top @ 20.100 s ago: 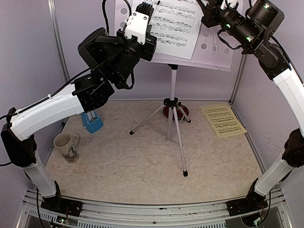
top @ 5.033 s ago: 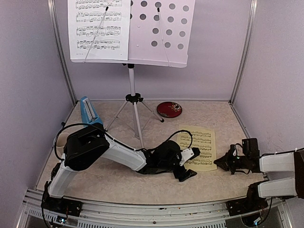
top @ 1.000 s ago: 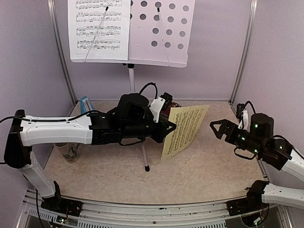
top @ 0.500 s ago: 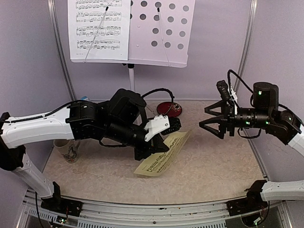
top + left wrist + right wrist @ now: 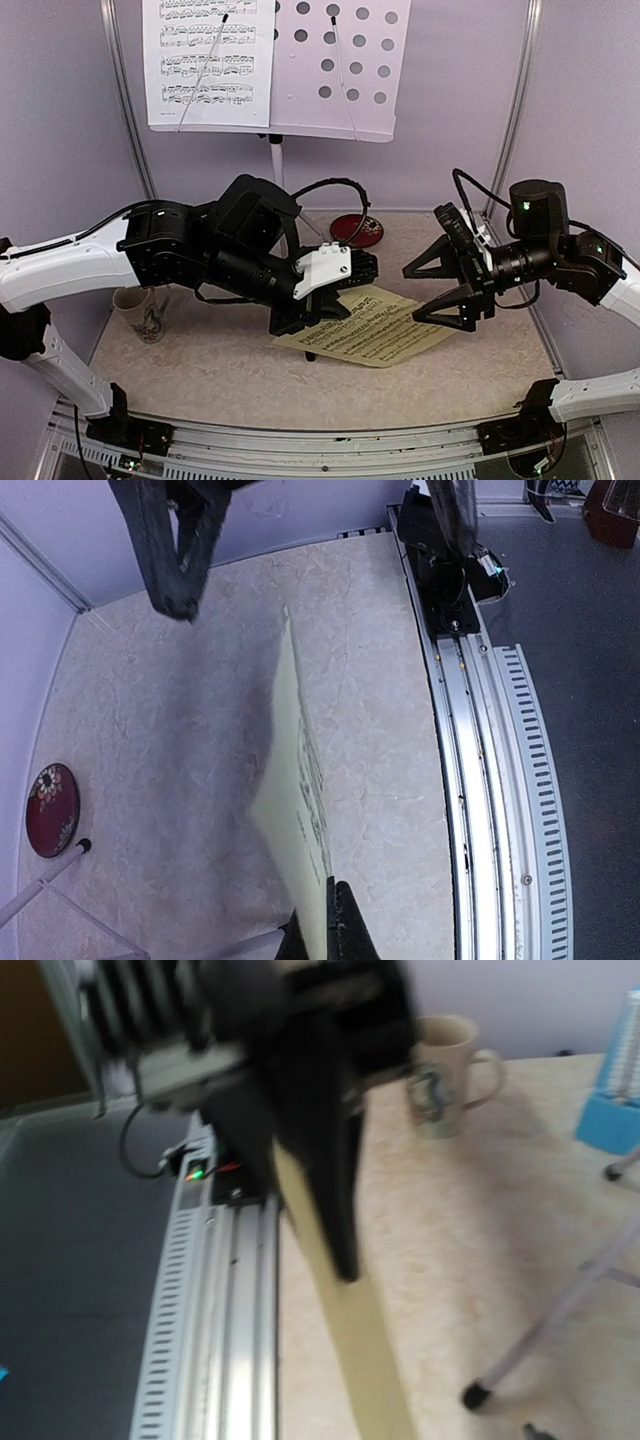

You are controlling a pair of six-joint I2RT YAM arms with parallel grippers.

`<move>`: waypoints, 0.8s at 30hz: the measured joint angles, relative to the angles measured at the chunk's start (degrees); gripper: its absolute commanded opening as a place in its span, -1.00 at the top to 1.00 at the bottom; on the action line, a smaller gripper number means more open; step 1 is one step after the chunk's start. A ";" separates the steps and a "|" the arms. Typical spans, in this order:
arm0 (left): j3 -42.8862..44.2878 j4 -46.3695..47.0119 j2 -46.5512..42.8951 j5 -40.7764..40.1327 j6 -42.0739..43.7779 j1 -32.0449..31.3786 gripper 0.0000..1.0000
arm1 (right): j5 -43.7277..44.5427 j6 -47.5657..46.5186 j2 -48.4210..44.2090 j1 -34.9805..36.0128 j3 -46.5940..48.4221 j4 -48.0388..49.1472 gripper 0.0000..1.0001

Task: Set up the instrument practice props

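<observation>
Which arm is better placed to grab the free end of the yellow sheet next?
Right, likely: the right gripper is open, facing the yellow sheet's free end; the left gripper is shut on the other end.

The yellow sheet (image 5: 375,335) is thin matt paper, like the white sheet (image 5: 208,62) on the stand (image 5: 340,60), a smooth white perforated panel on a shiny metal pole (image 5: 277,165). Right of the pole, the plate (image 5: 360,232) is glossy red. The table (image 5: 200,375) looks matt and marbled.
</observation>
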 measured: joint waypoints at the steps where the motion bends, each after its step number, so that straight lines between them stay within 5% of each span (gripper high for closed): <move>1: 0.66 -0.24 0.00 0.09 0.26 -0.04 1.00 | 0.09 -0.02 0.59 1.11 0.00 0.13 -0.67; 5: 2.29 -0.46 0.02 1.05 0.87 -0.04 1.00 | 1.66 0.02 2.64 5.70 0.00 0.61 -0.53; 13: 3.34 -0.81 0.28 2.78 1.33 -0.24 1.00 | 5.88 0.46 3.85 9.44 0.00 2.14 0.24; 24: 3.34 -1.18 0.28 4.00 1.40 -0.26 1.00 | 11.65 0.96 3.91 10.01 0.00 2.34 0.89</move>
